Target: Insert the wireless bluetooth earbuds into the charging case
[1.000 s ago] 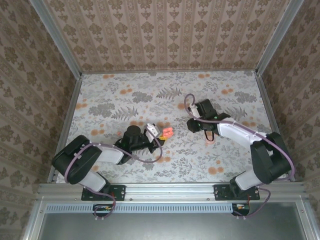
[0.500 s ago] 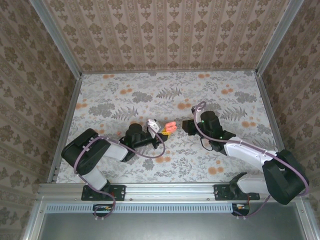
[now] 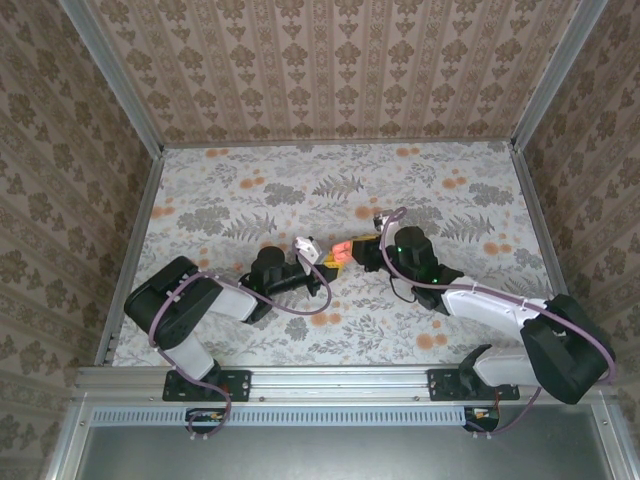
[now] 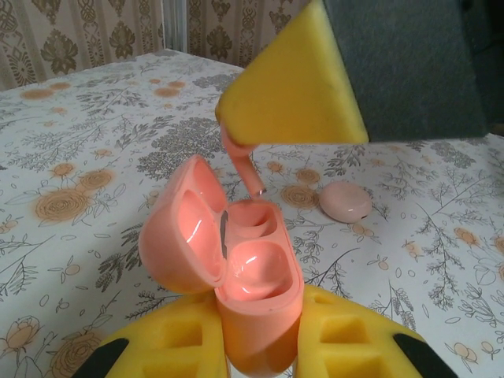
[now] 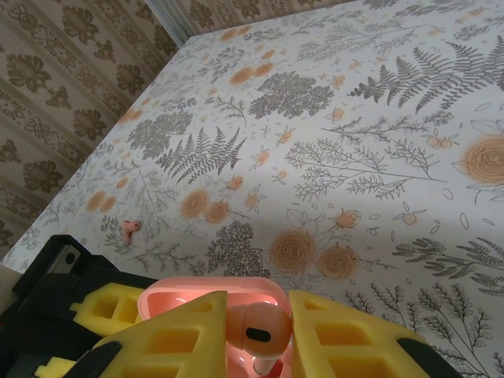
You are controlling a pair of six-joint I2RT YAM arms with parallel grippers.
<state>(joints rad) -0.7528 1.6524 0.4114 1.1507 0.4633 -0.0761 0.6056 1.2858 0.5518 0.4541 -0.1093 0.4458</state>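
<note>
Above the floral-printed tabletop (image 3: 250,200), the left gripper (image 4: 260,339) clamps the coral-pink plastic charging case (image 4: 256,276), lid open. At its three o'clock from above, the right gripper (image 5: 256,339) pinches a glossy pink earbud (image 5: 252,327).

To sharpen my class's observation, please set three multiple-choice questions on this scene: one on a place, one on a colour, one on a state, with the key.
1. Where is the charging case?
A. In the left gripper's jaws.
B. Flat on the table.
C. Against the back wall.

2. What colour are the pads on those jaws?
A. Blue.
B. White.
C. Yellow.

3. What state is the case's lid in?
A. Shut.
B. Open.
C. Broken off.

Key:
1 A, the pads clamp its base on both sides.
2 C, they are plainly yellow in the left wrist view.
3 B, the lid leans aside, baring both wells, while the right gripper holds an earbud over them.
</note>
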